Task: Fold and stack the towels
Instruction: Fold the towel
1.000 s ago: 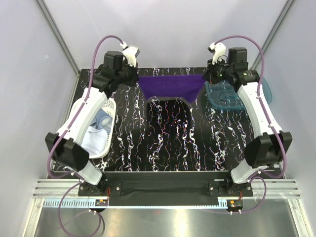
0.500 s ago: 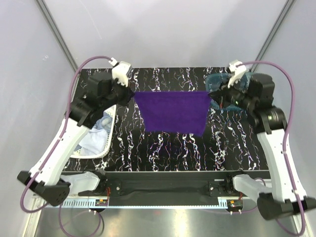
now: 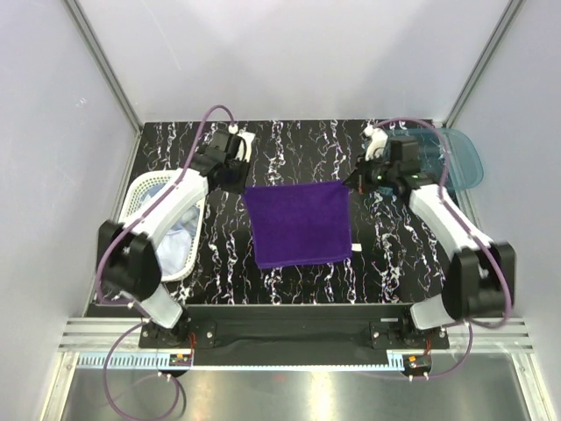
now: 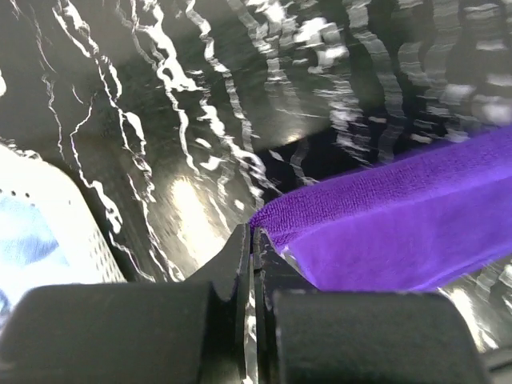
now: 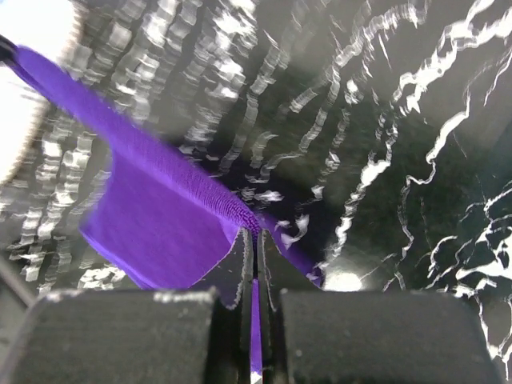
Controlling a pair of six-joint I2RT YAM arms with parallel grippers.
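A deep purple towel (image 3: 299,223) hangs stretched between both arms over the middle of the black marbled table, its lower part reaching toward the near edge. My left gripper (image 3: 244,186) is shut on the towel's far left corner (image 4: 264,218). My right gripper (image 3: 350,183) is shut on the far right corner (image 5: 250,222). The taut top hem (image 4: 384,184) runs rightward in the left wrist view; in the right wrist view the towel (image 5: 160,216) runs leftward. Pale blue towels (image 3: 175,247) lie bunched in the white basket (image 3: 133,195) at the left.
A translucent teal bin (image 3: 443,158) sits at the far right corner of the table, behind my right arm. The white perforated basket's rim (image 4: 48,208) shows at the left of the left wrist view. Grey walls enclose the table on three sides.
Both arms have drawn the purple towel from the far edge toward the table's middle and come lower. The towel now hangs spread flat and reaches nearer the front edge.
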